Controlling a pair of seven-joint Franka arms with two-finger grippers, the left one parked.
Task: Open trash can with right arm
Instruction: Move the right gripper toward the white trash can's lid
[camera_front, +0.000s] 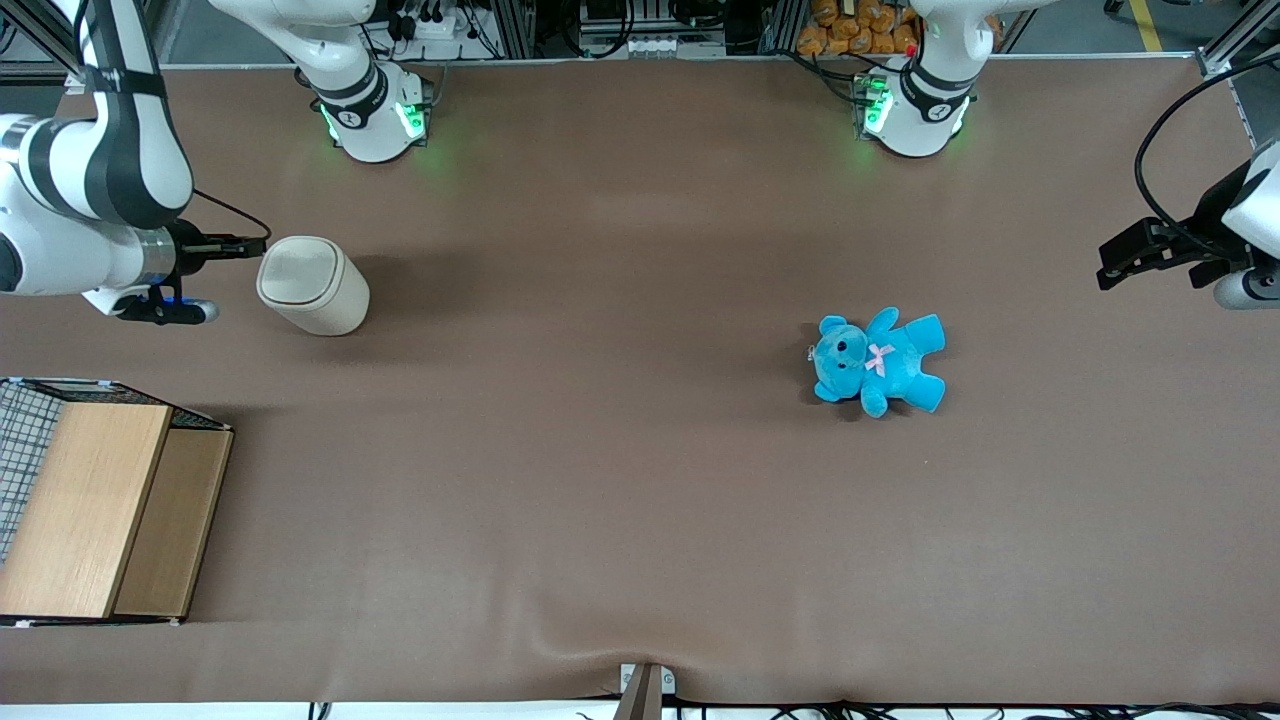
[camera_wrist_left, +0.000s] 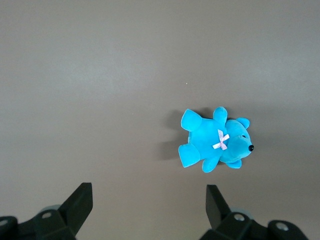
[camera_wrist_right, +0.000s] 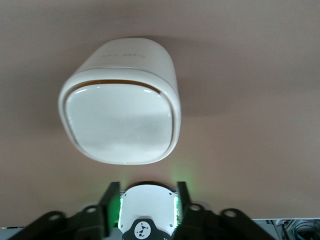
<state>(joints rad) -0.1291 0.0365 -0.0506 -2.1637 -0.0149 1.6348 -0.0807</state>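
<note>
- Front view first: the right arm (camera_front: 95, 190) sits at the working arm's end of the table, and its gripper (camera_front: 228, 245) points down at a slant toward the trash can, tip just beside the rim. Can't tell if it's actually touching.
- Right wrist view shows the claw's fingers (camera_wrist_right: 111, 199) spread apart with nothing between them.
- Trash can (camera_front: 312, 285) stands on the brown table (camera_front: 600, 500), farther from the front camera than the wooden box (camera_front: 100, 500) and well apart from the blue teddy (camera_front: 878, 362), which lies toward the parked arm's end.
- It's upright, so the long axis runs vertical and the flat lid (camera_wrist_right: 120, 122) faces straight up. There's a thin dark slit (camera_wrist_right: 117, 82) along the lid edge away from the gripper, probably the hinge or opening side.
- Looks like light, hollow, smooth plastic: stiff but slippery, and likely to skid or tip if shoved sideways.
- Best bet is probably a downward press on the lid near its edge rather than grabbing the body.
</note>
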